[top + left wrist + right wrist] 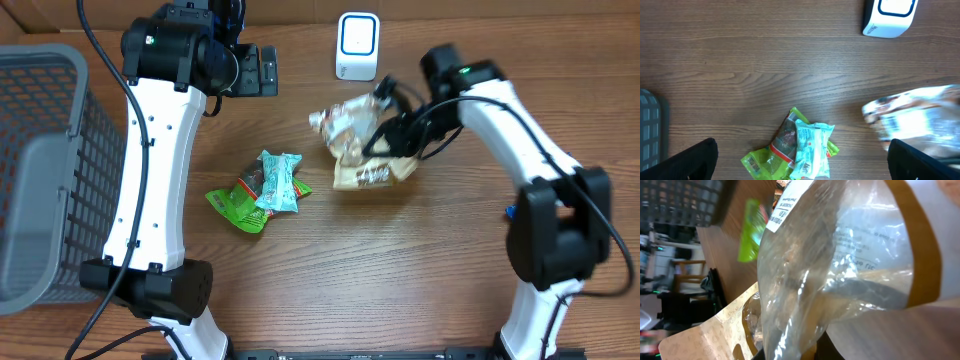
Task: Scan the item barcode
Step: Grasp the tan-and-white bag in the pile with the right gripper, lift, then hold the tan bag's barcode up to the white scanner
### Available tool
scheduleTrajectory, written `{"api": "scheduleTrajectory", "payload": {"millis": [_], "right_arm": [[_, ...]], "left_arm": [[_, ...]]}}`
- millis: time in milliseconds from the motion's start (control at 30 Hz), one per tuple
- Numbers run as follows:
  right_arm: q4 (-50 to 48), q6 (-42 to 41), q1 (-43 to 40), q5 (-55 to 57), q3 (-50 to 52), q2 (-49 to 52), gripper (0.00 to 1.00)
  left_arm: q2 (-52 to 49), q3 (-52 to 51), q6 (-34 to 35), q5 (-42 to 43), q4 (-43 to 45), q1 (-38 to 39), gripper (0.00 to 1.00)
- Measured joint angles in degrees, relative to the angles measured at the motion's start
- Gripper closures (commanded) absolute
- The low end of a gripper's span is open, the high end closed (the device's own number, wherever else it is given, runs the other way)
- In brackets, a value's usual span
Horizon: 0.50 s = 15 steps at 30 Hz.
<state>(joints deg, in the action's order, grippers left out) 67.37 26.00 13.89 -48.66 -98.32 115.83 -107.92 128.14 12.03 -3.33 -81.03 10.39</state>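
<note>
Clear plastic trimmed in kraft brown fills the right wrist view. The right pincer (388, 135) is pressed together on the clear bag (350, 122), pinching the film near one edge. That grip probably lets the pack be turned so its barcode faces the white scanner (357, 46), which stands just beyond the pincer toward the far edge of the tabletop (400, 280). On the pincer's near side hangs the bag's brown lower part.

A white label (790, 205) on the bag carries dark print, too blurred to read, and the fainter lettering on the film is no clearer, so no brand can be made out.

The left pincer (258, 68) hangs spread wide and holds nothing, well apart from the right one. On its near side a teal packet (280, 182) overlaps a green packet (235, 203), both likely waiting their turn.
</note>
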Motion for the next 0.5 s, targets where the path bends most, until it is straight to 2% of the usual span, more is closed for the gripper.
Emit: {"api": "scheduleTrajectory", "payload": {"millis": [267,500], "right_arm": [[-1.73,10.78,-0.68,-0.9,-1.6,-12.46,0.96],[-3.45,14.53,-0.68,-0.7,-1.7,-16.37,0.96]], "left_arm": [[0.0,0.0,-0.02,0.0,0.0,0.0,0.0],[0.0,0.0,0.0,0.0,0.0,0.0,0.0]]}}
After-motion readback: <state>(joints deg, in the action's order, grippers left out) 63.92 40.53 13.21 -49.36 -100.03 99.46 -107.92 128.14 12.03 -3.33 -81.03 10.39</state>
